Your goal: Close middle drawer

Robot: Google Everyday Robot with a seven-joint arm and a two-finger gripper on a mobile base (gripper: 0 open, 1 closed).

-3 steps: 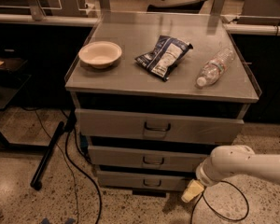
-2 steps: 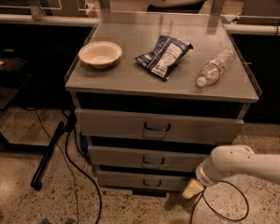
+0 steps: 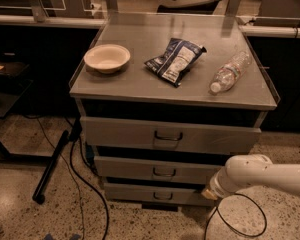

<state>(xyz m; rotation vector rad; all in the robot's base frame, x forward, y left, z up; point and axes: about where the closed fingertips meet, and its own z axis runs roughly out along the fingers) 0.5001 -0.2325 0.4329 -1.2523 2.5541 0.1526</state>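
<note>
Wide shallow grey metal middle drawer (image 3: 140,168) is flush with the others, seemingly closed; hand (image 3: 209,192) is hovering by its right end, grip state can't tell; no push remaining.

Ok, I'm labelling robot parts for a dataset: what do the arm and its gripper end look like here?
The arm is a smooth, white, rounded tube swelling into a bulbous joint, with a few small dark dots but no sleeve or cables visible on it. The gripper, low by the right front corner of the drawer cabinet, shows only as a pale cream-yellow tip.
</note>
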